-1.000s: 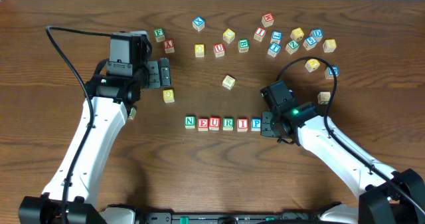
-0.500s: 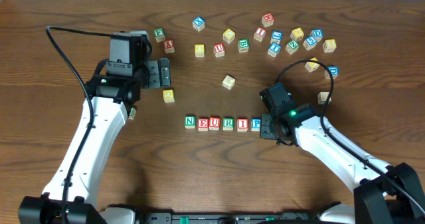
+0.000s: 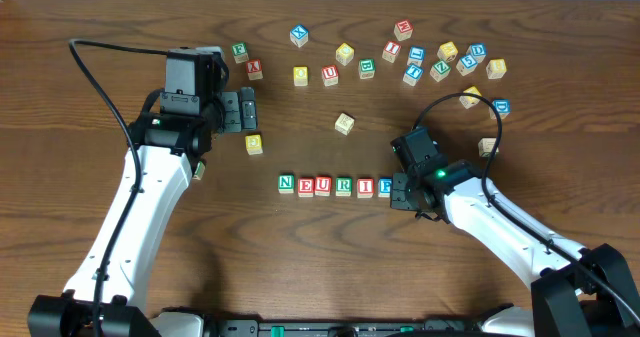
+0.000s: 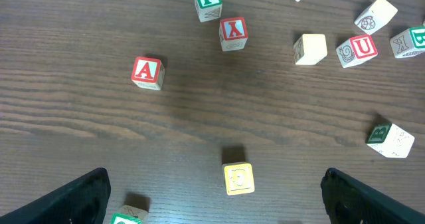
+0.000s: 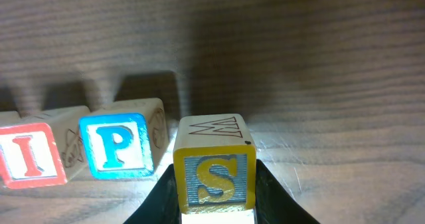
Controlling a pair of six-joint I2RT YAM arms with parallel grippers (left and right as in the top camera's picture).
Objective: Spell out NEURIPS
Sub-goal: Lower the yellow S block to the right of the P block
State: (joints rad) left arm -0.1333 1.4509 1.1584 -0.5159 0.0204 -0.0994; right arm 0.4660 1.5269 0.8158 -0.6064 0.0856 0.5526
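Note:
A row of letter blocks N (image 3: pixel 286 184), E (image 3: pixel 305 186), U (image 3: pixel 323 186), R (image 3: pixel 343 186), I (image 3: pixel 365 187), P (image 3: pixel 385 187) lies on the table. My right gripper (image 3: pixel 403 190) is shut on a yellow S block (image 5: pixel 214 174) just right of the P block (image 5: pixel 116 146), close beside it. The I block (image 5: pixel 26 156) shows at the left edge of the right wrist view. My left gripper (image 3: pixel 246 110) is open and empty above a yellow block (image 4: pixel 238 178), with an A block (image 4: pixel 147 72) farther off.
Several loose letter blocks are scattered along the back, from an F block (image 3: pixel 239 51) to a yellow block (image 3: pixel 496 68). A lone block (image 3: pixel 344 124) lies mid-table and another (image 3: pixel 487 147) at the right. A cable (image 3: pixel 470 102) loops over my right arm.
My right gripper has moved slightly down with the S block, beside the P block. The left arm has not moved.

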